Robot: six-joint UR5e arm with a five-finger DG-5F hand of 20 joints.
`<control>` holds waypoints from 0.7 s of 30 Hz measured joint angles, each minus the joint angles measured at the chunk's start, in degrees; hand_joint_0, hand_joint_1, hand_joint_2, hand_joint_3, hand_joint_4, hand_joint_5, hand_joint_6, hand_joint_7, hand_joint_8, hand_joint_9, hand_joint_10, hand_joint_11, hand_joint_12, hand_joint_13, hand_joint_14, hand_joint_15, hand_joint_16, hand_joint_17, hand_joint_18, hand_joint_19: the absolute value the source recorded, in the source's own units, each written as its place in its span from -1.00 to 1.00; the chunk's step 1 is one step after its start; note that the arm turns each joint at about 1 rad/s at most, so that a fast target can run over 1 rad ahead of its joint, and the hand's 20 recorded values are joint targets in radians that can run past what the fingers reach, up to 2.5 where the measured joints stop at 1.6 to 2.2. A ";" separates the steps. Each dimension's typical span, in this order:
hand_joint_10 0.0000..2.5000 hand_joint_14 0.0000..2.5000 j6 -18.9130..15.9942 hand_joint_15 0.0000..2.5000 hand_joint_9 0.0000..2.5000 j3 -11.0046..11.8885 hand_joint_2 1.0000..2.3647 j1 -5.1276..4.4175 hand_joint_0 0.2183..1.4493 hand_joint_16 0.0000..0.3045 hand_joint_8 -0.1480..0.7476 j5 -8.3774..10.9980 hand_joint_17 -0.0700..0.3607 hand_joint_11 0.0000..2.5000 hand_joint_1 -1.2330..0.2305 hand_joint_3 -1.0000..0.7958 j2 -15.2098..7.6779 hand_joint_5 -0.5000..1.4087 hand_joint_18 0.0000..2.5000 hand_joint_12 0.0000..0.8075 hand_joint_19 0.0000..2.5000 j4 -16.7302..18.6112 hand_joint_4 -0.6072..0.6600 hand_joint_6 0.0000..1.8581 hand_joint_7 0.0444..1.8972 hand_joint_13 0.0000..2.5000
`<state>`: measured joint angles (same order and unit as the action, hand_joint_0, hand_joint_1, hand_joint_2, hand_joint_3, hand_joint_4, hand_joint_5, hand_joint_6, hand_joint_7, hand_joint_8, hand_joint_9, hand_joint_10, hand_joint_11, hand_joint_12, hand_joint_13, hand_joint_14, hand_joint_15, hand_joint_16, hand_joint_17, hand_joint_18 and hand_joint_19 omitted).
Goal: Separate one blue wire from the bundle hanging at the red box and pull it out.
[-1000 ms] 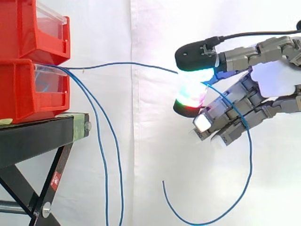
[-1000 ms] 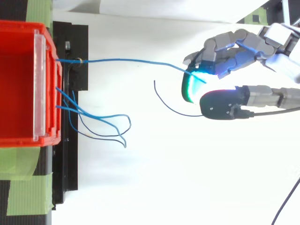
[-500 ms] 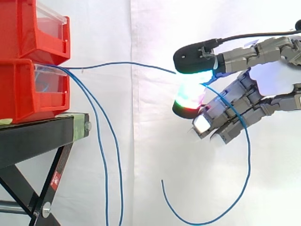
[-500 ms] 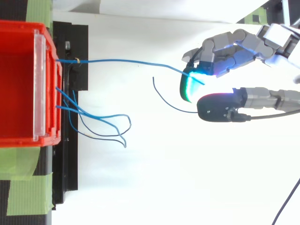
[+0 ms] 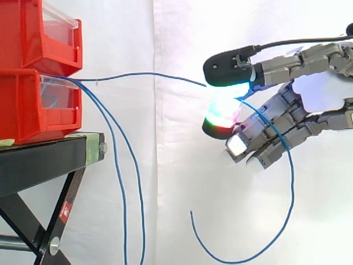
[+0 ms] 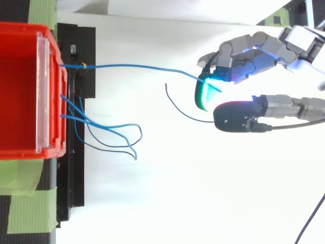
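Hand: at the right of the side view, the hand (image 5: 317, 93) reaches in from the right edge. Its thumb lies level on top and one fingertip (image 5: 220, 117), glowing red and green, is pressed up under it. The other fingers are curled below and behind.
Grip: the thumb and that fingertip are closed on the blue wire (image 5: 149, 74), which passes between them. In the top view the hand (image 6: 254, 51) sits at the upper right, with the wire entering at the green-lit pad.
Blue wire: it leaves the front of the lower red bin (image 5: 27, 107) at the left and runs nearly level across the middle of the frame to the pinch. It stands apart from the other strands. Past the hand its free part drops in a wide loop to the bottom edge at the lower right, and its end curls up again at lower centre.
Bundle: the bundle (image 5: 123, 204) hangs from the same bin front, falling steeply past the stand to the bottom edge at the lower left. From above, its strands form loose loops just right of the bin, below the taut wire.
Bins: an upper red bin (image 5: 22, 33) is stacked on the lower one at the upper left.
Stand: the black stand (image 5: 38, 165) carries the bins; green tape (image 6: 30, 203) lies at its lower left in the top view.
Curtain: the white curtain (image 5: 165, 182) hangs behind everything.
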<state>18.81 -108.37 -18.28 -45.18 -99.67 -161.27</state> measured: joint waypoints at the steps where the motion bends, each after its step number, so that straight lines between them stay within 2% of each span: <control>1: -0.99 -0.99 0.00 -0.75 -0.23 0.00 -0.98 0.00 -0.38 -0.57 0.10 0.00 0.00 -0.34 -0.44 0.08 0.00 -0.57 -0.47 0.12 -0.69 -0.01 -0.05 -0.08 0.29 -0.63; 21: -0.98 -0.99 0.00 -0.71 -0.15 0.00 -0.97 0.01 -0.39 -0.57 0.15 0.00 0.01 -0.28 -0.42 0.08 0.00 -0.57 -0.45 0.16 -0.68 -0.10 -0.03 -0.08 0.29 -0.56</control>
<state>18.81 -108.37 -18.27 -45.18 -99.67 -161.37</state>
